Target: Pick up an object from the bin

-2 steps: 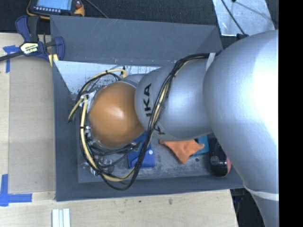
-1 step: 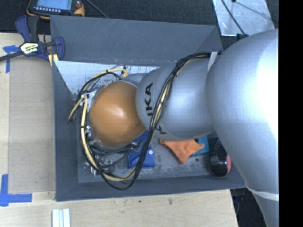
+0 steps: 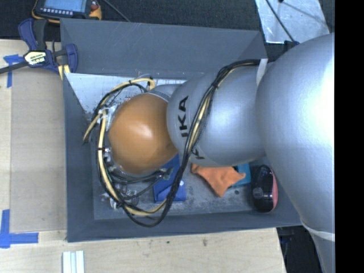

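The arm's orange wrist cover hangs over the left of the bin, a blue object jutting out at its lower right beside an orange rag; I cannot tell whether the gripper is open or closed.

Pale wooden tabletop at left, dark floor along the top

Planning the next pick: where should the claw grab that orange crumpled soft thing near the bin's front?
Probably pinch the orange crumpled soft thing at its lower point, from above: that tip lies free on the grey metal bin floor, while its top tucks under the silver arm.
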